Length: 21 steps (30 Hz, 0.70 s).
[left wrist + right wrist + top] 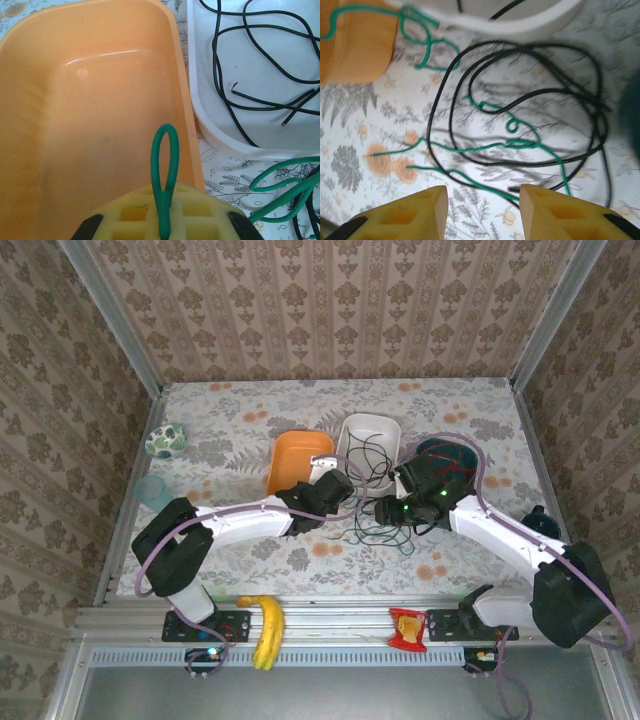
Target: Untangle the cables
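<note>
Over the orange bin point(75, 125), the left pincer point(164, 220) is pinching the green cable point(165, 128). The right pincer point(482, 210) is hanging spread, so pulling may be dragging the black cable point(436, 107).

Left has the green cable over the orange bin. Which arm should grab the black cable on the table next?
Right, probably. The right gripper hangs open over the black cable loops on the table, while the left gripper is shut on the green cable above the orange bin.
</note>
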Motion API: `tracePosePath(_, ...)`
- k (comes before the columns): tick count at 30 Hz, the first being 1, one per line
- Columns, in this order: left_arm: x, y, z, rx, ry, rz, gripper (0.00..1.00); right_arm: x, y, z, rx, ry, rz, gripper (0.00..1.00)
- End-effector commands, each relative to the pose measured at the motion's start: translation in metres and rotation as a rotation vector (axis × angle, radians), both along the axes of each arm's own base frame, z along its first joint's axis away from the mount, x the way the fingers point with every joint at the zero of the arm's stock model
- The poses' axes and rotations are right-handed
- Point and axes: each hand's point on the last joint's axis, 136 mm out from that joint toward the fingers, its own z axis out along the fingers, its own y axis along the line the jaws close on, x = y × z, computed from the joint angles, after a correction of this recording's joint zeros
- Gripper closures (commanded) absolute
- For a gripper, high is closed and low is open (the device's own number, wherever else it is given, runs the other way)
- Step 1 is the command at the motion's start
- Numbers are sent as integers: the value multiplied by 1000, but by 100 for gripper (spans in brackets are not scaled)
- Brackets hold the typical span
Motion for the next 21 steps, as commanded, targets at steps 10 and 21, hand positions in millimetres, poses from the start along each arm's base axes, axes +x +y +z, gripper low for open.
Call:
tracePosePath(10,4,4,7,2,-26,23,100,5,76,-24,107,66,277,62)
tracePosePath(21,2,7,8,4,-27,26,100,29,87,-42,93,58,253,94)
